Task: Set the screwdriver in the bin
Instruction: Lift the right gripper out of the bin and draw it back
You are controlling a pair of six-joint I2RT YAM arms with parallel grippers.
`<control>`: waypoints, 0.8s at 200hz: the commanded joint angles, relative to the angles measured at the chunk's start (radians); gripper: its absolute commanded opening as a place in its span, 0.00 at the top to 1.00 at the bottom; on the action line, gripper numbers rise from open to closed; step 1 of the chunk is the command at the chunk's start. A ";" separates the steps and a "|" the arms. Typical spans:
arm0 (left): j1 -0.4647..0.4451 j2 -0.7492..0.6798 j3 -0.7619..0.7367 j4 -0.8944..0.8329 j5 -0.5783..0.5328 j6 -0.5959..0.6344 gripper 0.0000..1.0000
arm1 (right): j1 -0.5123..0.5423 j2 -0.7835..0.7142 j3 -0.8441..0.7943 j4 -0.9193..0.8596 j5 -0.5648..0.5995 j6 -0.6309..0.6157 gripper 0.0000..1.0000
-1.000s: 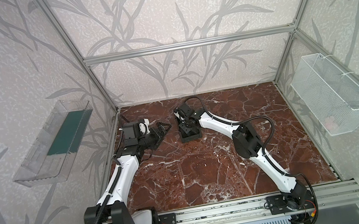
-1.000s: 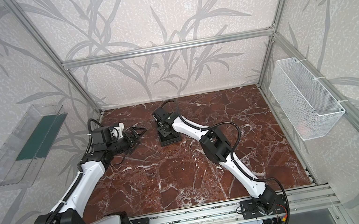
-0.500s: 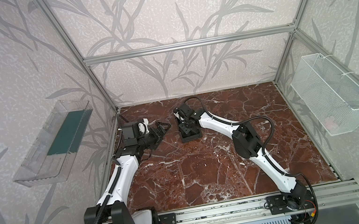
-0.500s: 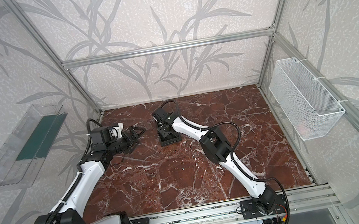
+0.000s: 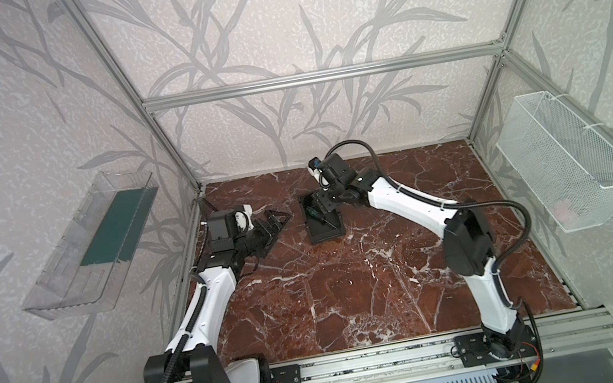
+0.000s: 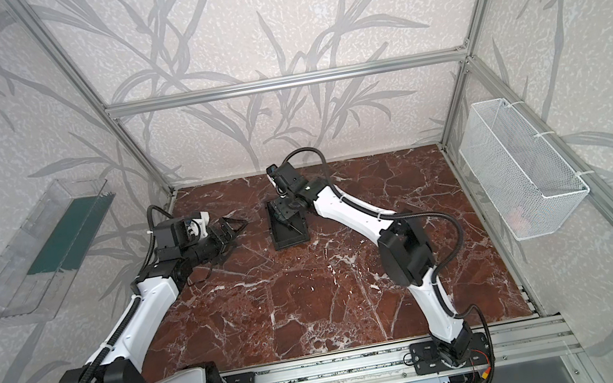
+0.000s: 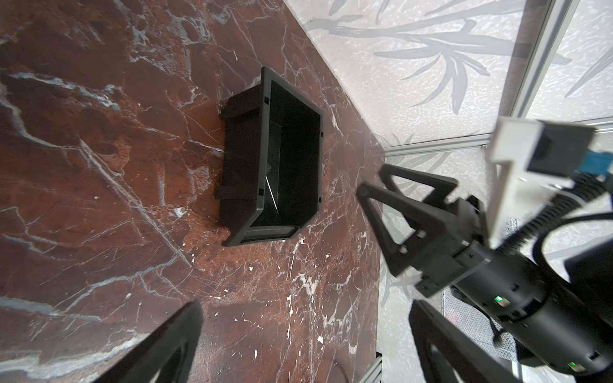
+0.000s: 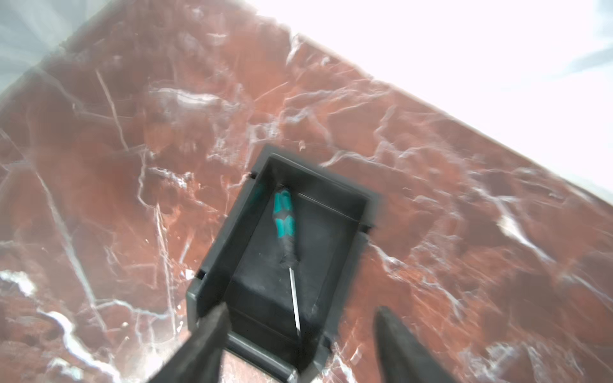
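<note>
The screwdriver [image 8: 284, 217], with a green-and-black handle and a thin shaft, lies loose on the floor of the black bin [image 8: 215, 258]. In both top views the bin [image 5: 327, 236] [image 6: 292, 244] sits on the marble at the back centre, with the screwdriver [image 5: 312, 213] inside. My right gripper [image 8: 302, 320] hovers over the bin's near end, open, nothing between its fingers [image 8: 212, 331]. It shows in a top view as the right gripper [image 5: 321, 203]. My left gripper [image 7: 305, 331] [image 5: 280, 220] is open and empty, left of the bin [image 7: 263, 159] and apart from it.
A clear wall shelf [image 5: 94, 245] with a green insert hangs on the left wall. On the right wall hangs a white wire mesh basket [image 5: 570, 165]. Aluminium posts frame the cell, and a rail [image 5: 367, 363] runs along the front edge of the marble floor.
My right gripper has opened above the bin and the screwdriver now lies loose inside. The left arm has stayed where it was.
</note>
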 commanded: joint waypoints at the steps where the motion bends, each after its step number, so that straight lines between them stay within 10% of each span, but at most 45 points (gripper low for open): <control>1: 0.009 -0.015 -0.008 0.014 0.002 -0.005 0.01 | -0.062 -0.162 -0.182 0.174 0.072 0.025 0.18; 80: 0.007 -0.003 -0.002 -0.012 -0.063 0.015 0.01 | -0.364 -0.673 -0.964 0.569 0.307 0.050 0.01; 160: 0.007 -0.098 -0.056 -0.012 -0.422 -0.003 0.01 | -0.410 -0.671 -1.317 0.913 0.442 -0.129 0.01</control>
